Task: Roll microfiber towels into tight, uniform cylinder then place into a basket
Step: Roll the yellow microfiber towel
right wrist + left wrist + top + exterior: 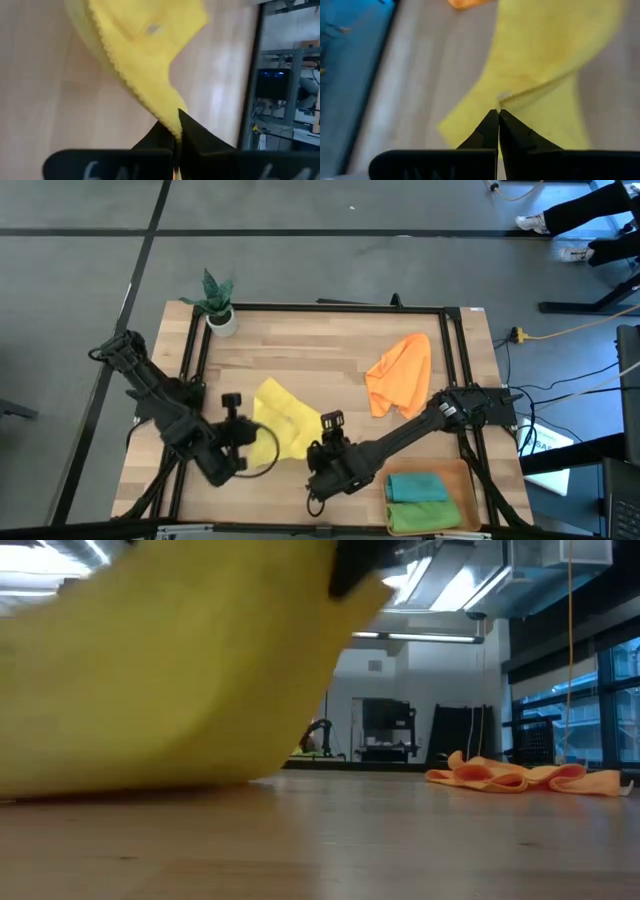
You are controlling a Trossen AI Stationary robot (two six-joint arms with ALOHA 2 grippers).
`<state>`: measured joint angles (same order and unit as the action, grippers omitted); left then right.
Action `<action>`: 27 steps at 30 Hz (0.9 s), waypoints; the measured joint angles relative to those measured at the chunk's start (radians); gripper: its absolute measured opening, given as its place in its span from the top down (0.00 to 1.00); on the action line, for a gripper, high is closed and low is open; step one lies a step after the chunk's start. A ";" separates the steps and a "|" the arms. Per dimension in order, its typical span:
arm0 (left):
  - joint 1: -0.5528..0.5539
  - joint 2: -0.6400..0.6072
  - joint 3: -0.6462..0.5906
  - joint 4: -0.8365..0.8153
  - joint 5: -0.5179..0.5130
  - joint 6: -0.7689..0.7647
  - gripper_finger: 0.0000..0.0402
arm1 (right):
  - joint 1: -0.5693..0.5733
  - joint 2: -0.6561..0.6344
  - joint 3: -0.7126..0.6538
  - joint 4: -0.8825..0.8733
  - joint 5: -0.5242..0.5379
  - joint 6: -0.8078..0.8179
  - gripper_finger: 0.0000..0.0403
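Note:
The yellow towel (283,420) sits crumpled near the table's front middle, between my two grippers. It fills the left of the low view (150,670). My left gripper (256,442) is shut on its left side and my right gripper (314,444) on its right side. The orange towel (400,372) lies loose at the far right, also seen in the low view (520,777). The basket (462,480) stands at the near right corner with a teal towel (418,483) and a green towel (425,514) rolled inside. My left gripper pinches an edge of the yellow towel (504,99) between its two fingertips, slanting down from the table's left. The cloth spreads away from the tips, raised off the wood there. My right gripper pinches a stitched corner of the towel (172,119) between its fingertips, slanting down from the right. The cloth runs slack from the tips down toward the table.
A small white plant pot (221,320) stands at the far left corner. A black frame rail (330,307) runs around the tabletop. Bare wood (320,350) lies between the yellow and orange towels and toward the far edge.

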<state>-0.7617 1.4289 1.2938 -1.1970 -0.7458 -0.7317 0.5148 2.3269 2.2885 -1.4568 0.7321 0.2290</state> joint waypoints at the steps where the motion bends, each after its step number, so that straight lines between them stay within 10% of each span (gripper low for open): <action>1: 0.017 -0.002 0.000 0.000 -0.025 0.013 1.00 | -0.003 -0.002 0.041 -0.035 0.003 0.002 0.99; 15: 0.198 -0.021 0.289 -0.118 -0.182 0.216 1.00 | -0.112 -0.298 -0.008 -0.106 0.065 0.084 0.99; 27: 0.420 -0.014 0.277 -0.249 0.000 0.289 1.00 | -0.262 -0.376 -0.007 -0.109 -0.074 0.050 0.99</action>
<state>-0.3420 1.4146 1.5703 -1.4456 -0.7458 -0.4428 0.2528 1.9511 2.2814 -1.5660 0.6583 0.2787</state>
